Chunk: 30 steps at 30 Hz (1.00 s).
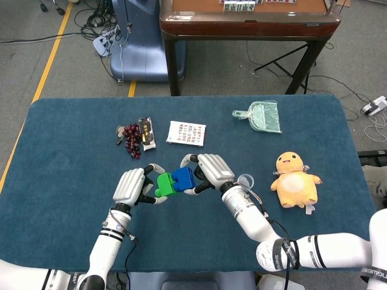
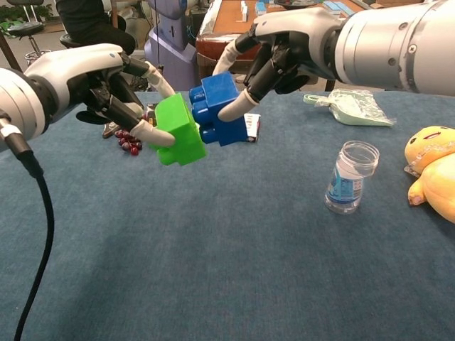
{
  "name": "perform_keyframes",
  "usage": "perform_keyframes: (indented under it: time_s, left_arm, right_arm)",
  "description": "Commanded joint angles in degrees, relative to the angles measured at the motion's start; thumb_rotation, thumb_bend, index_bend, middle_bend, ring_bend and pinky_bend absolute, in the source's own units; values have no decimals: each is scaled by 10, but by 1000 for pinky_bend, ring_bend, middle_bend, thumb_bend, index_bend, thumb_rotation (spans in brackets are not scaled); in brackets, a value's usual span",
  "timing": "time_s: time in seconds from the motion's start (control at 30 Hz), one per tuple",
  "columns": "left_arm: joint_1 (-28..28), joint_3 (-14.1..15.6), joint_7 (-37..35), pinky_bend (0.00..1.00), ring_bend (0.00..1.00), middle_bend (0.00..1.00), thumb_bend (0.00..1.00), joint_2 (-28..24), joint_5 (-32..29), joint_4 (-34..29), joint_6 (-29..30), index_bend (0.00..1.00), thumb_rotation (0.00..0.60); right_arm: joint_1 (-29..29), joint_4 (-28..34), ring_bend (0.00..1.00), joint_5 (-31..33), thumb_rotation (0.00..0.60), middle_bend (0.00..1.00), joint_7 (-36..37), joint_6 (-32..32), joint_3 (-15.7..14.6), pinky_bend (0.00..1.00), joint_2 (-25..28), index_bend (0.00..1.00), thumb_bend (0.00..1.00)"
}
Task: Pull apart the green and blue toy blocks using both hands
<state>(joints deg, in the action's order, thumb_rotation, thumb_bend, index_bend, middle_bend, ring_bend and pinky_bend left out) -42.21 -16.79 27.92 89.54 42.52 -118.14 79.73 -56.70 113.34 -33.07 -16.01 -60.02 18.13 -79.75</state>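
My left hand [image 1: 132,185] [image 2: 106,85] holds the green block [image 1: 162,183] [image 2: 177,131] above the blue table [image 1: 60,157] [image 2: 213,249]. To its right, my right hand [image 1: 213,171] [image 2: 288,50] holds the blue block [image 1: 182,177] [image 2: 217,109]. The two blocks have come apart at their joint, and the blue block's studs face the green one. They still sit almost against each other, corner to corner, both tilted.
A clear jar [image 1: 244,180] [image 2: 350,177] stands just right of my right hand, and beyond it lies a yellow plush toy [image 1: 295,179] [image 2: 431,170]. Grapes [image 1: 131,139] [image 2: 129,138], a card [image 1: 186,133] and a green dustpan [image 1: 260,116] [image 2: 353,106] lie further back.
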Motion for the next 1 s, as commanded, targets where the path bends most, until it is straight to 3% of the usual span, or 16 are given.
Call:
perform_keyframes:
  time_s: [0.03,0.37,0.63,0.7,0.83,1.0]
  left_arm:
    - [1,1,1,1000,1000,1000,72,0,1,2,0,722,600]
    - [12,20,3,1000,1000,1000,73,-3,7,15,-9,724,600]
    - [12,42,19,1000,1000,1000,72,10,16,44,-23,689,600]
    - [11,46,26,1000,1000,1000,73,14,16,50,-25,577,600]
    - [15,50,33,1000,1000,1000,65,16,22,54,-20,301,600]
    - [22,53,40,1000,1000,1000,25,10,32,51,-10,164,600]
  right_arm:
    - [2,1,1000,-3,600,1000,2,0,-1,1000,2,649,69]
    - [17,-10,1000,-10,600,1000,5,1,-15,1000,10,650,69]
    - [11,-76,1000,5,600,1000,-31,-5,-47,1000,-39,639,67]
    - [8,-92,1000,7,600,1000,-37,-2,-51,1000,-52,588,66]
    - [11,-104,1000,-1,600,1000,-36,8,-53,1000,-59,302,42]
    - [27,-89,975,-29,600,1000,-19,9,-51,1000,-44,87,0]
